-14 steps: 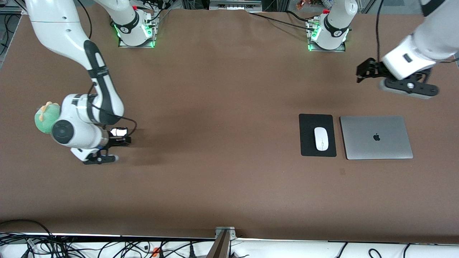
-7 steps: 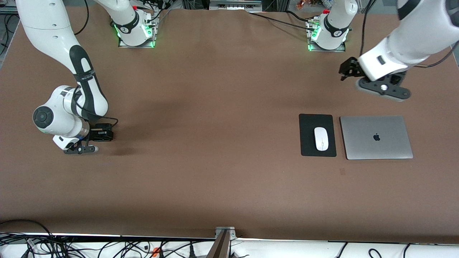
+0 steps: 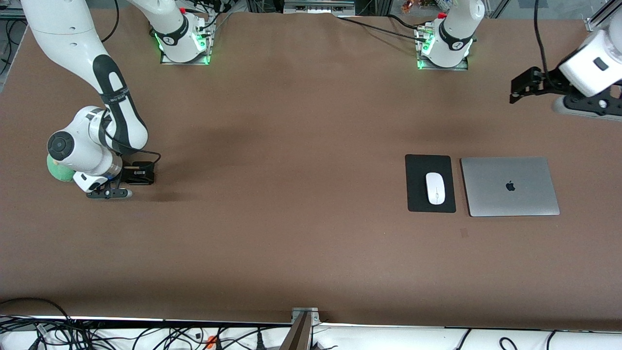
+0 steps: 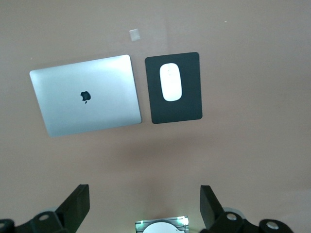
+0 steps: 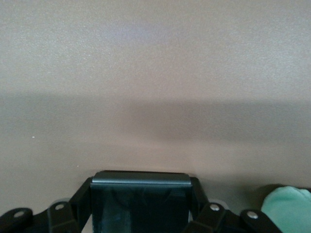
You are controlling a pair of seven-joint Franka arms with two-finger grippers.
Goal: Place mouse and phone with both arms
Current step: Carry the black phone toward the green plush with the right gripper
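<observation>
The white mouse lies on a black mat beside a closed laptop; it also shows in the left wrist view. My right gripper is shut on the black phone and holds it flat, low over the bare table near the right arm's end. In the right wrist view the phone fills the gap between the fingers. My left gripper is open and empty, high over the bare table at the left arm's end; its fingers stand wide apart.
A closed silver laptop lies beside the mat, toward the left arm's end; it also shows in the left wrist view. A green plush toy sits partly hidden under the right arm's wrist, also in the right wrist view.
My right gripper has carried the phone toward the right arm's end of the table. My left gripper swung toward the middle, then out to the left arm's end, staying open.
</observation>
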